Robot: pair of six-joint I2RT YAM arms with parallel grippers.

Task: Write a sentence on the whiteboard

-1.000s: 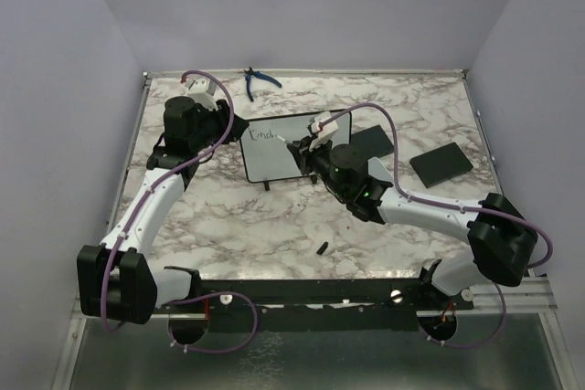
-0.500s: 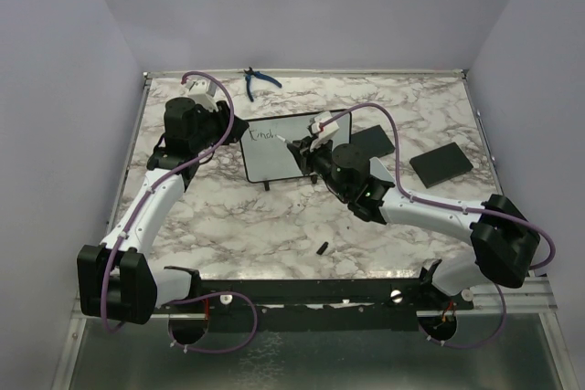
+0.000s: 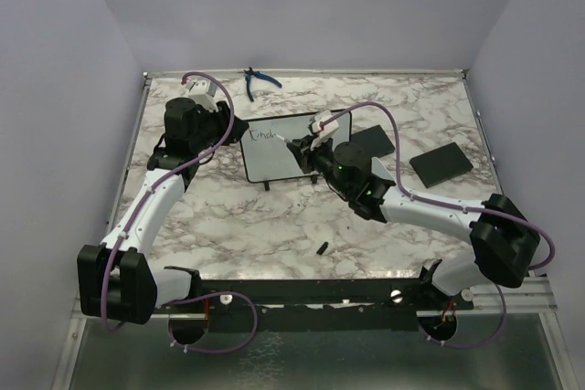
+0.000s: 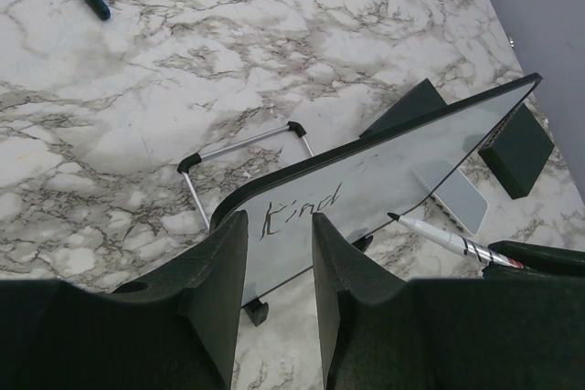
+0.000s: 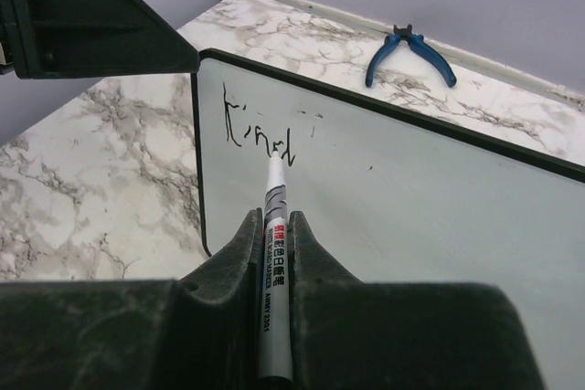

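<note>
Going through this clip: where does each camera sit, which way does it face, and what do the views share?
Top external: above and behind the bases, looking down over the table; left arm and right arm show whole, meeting at the whiteboard.
Left wrist: on the left arm, looking along the whiteboard from its end; left gripper straddles that end.
Right wrist: on the right arm, facing the board's writing side; right gripper clamps the marker.
Shared: both wrist views show the sentence, the marker and the blue pliers.
</note>
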